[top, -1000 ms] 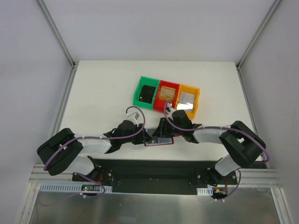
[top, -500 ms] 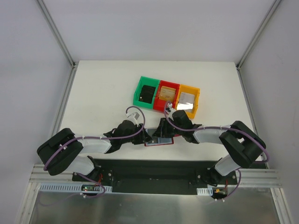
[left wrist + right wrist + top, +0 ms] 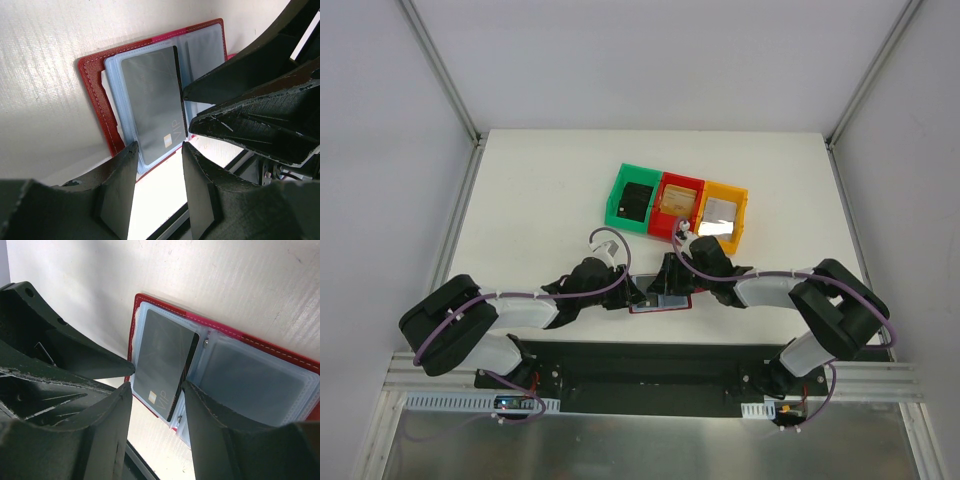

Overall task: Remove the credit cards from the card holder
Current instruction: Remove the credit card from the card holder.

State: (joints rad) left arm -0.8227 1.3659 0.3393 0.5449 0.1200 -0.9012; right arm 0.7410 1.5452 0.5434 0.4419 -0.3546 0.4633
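Note:
The card holder, a red bifold wallet with blue-grey pockets, lies open on the table between both grippers. It also shows in the left wrist view and the right wrist view. A dark grey credit card marked VIP sits in one pocket, partly slid out. My left gripper is open and empty over the wallet. My right gripper is open, its fingers standing either side of the card's end. Each gripper's fingers show in the other's wrist view.
Three bins stand in a row behind the wallet: green with a black card, red with a tan-gold card, orange with a silvery card. The table's near edge and a black rail lie just below the wallet.

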